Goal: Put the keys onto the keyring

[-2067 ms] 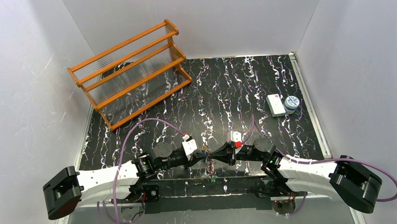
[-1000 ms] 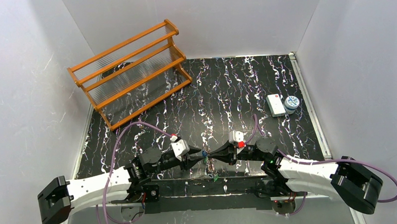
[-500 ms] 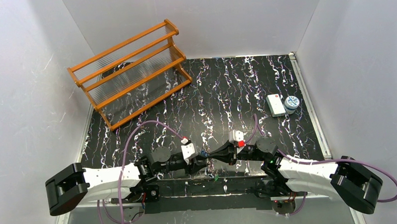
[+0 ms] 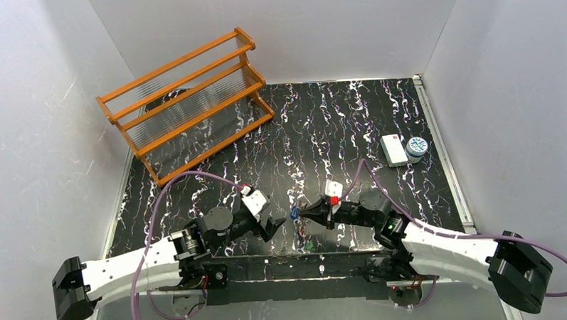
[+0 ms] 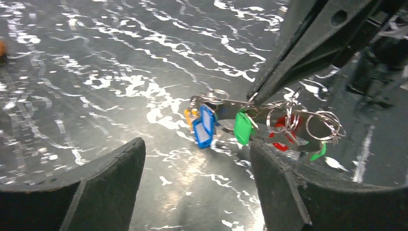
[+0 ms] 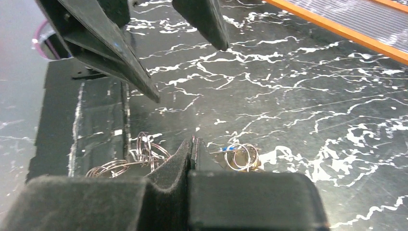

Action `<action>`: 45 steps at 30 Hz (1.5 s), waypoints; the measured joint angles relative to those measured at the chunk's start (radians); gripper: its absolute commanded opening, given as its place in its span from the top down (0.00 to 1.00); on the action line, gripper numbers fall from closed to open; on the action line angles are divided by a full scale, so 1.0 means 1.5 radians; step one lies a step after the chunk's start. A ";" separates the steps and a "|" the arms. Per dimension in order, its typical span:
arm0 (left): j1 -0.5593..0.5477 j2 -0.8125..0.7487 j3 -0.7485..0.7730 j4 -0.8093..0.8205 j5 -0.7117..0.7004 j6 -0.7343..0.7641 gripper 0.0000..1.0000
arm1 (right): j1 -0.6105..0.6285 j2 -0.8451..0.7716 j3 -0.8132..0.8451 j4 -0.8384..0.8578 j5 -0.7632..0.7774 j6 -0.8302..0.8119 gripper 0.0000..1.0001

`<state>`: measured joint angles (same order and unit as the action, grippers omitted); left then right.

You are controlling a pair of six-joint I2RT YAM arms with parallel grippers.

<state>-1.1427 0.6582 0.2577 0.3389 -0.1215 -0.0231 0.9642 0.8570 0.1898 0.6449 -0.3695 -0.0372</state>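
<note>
Right gripper (image 4: 302,213) is clamped together on the keys (image 5: 226,126), holding them at the table's (image 4: 322,123) 6 o'clock. Left gripper (image 4: 271,228), at their 9 o'clock with fingers apart, is probably positioned to regrasp.

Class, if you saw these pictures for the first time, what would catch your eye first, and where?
The keys, with bright blue, green and red tags, hang from the shut right gripper at front centre, facing the open left gripper. An orange rack stands at the far left.
</note>
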 measured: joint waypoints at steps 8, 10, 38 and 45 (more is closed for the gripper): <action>0.000 0.014 0.118 -0.148 -0.147 0.021 0.02 | 0.000 0.121 0.120 -0.088 0.045 -0.053 0.96; 0.000 0.028 0.138 -0.166 -0.180 0.016 0.02 | 0.000 0.177 0.158 -0.097 0.048 -0.064 0.96; 0.529 0.166 0.139 -0.148 0.141 -0.107 0.02 | -0.212 0.444 0.311 -0.017 -0.086 0.081 0.01; 0.607 0.196 0.057 -0.031 0.152 -0.131 0.02 | -0.320 0.278 0.217 -0.058 -0.035 0.088 0.01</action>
<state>-0.2325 0.9520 0.3439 0.2928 0.1059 -0.2192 0.4839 1.2739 0.5159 0.5579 -0.4213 0.0948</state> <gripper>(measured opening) 0.983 0.985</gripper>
